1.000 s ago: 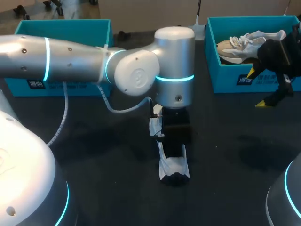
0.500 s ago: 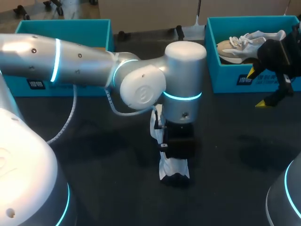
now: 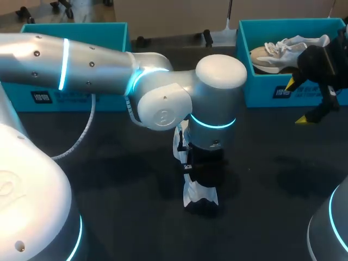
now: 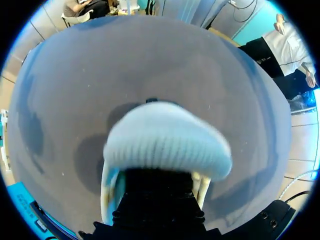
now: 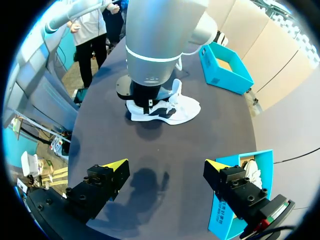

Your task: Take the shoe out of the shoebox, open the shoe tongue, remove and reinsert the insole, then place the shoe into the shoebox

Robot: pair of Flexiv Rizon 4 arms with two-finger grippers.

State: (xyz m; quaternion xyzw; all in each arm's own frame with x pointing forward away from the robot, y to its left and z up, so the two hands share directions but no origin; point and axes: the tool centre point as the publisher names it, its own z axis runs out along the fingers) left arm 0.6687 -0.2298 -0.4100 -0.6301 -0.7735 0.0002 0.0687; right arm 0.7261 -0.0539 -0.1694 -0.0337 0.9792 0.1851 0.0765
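A white shoe with black inside [image 3: 200, 194] lies on the dark table in the middle of the head view. My left gripper [image 3: 201, 171] comes straight down into it. Its fingers are together and hidden behind the shoe's white ribbed heel end, down inside the shoe's opening. From the right wrist view, the same shoe [image 5: 172, 107] lies on its sole under the left arm's wrist [image 5: 150, 60]. My right gripper [image 5: 164, 167] hangs wide open and holds nothing. It is above the table beside the right teal shoebox [image 3: 261, 89].
A second pale shoe [image 3: 280, 49] lies in the right shoebox. Another teal shoebox [image 3: 76, 32] stands at the back left, also seen past the shoe [image 5: 225, 67]. My left arm spans the table's middle from the left.
My left arm's wrist has swung to the right and a little nearer over the shoe. The shoe has stayed almost in place. The right arm has not moved.
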